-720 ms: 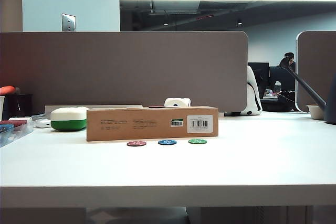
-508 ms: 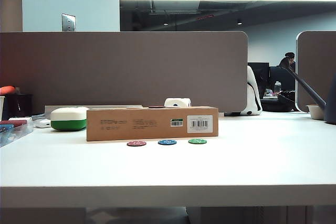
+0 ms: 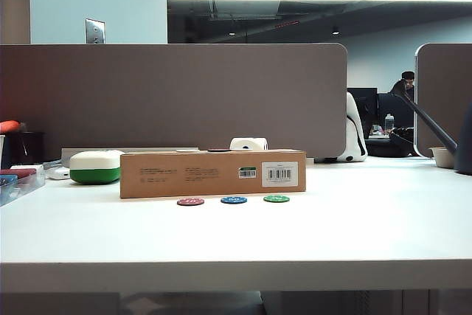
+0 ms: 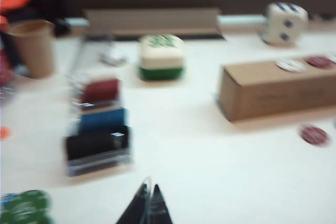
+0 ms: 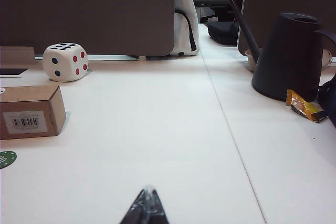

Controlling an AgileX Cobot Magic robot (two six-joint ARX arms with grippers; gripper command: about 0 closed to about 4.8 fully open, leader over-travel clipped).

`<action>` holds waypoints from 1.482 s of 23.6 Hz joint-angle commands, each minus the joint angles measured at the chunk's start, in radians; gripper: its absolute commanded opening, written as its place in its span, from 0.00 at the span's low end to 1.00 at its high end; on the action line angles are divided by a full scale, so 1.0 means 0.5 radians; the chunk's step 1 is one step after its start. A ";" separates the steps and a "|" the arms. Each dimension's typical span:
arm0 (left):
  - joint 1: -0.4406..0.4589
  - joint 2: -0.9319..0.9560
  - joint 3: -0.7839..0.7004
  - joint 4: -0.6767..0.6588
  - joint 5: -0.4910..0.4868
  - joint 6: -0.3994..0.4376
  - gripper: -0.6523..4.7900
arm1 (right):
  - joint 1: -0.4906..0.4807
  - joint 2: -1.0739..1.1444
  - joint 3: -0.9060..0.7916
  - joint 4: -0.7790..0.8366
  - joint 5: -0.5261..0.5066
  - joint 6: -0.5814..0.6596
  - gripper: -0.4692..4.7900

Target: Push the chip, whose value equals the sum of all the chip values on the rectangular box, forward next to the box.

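The rectangular box (image 3: 212, 173) is a long low brown carton lying across the table; its labelled end also shows in the right wrist view (image 5: 29, 111). In front of it lie a red chip (image 3: 190, 201), a blue chip (image 3: 234, 200) and the green chip (image 3: 276, 198), apart from the box. The blurred left wrist view shows the box (image 4: 278, 90) with a white chip (image 4: 290, 65) and a red chip (image 4: 317, 61) on top. My left gripper (image 4: 149, 190) is shut and empty, well short of the box. My right gripper (image 5: 149, 190) is shut and empty, away from the green chip (image 5: 6, 158). Neither arm appears in the exterior view.
A white-and-green case (image 3: 96, 167) sits left of the box and a large die (image 5: 65, 62) behind it. A rack of chips (image 4: 100, 124) and a paper cup (image 4: 34, 45) stand on the left side. A black watering can (image 5: 289, 56) and a wrapper (image 5: 304, 106) stand on the right.
The exterior picture shifts a hair to the left; the box and the three chips keep their places and no arm comes into view.
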 commanded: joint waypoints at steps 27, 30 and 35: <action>-0.829 2.696 1.918 -0.097 0.382 0.008 0.11 | -0.002 -0.006 -0.009 0.043 -0.103 0.539 0.08; -0.832 2.697 1.917 -0.098 0.413 0.008 0.11 | -0.002 -0.006 -0.009 0.054 -0.103 0.661 0.08; -0.832 2.718 1.913 -0.129 0.410 0.008 0.11 | -0.001 -0.006 -0.009 0.106 -0.105 0.684 0.08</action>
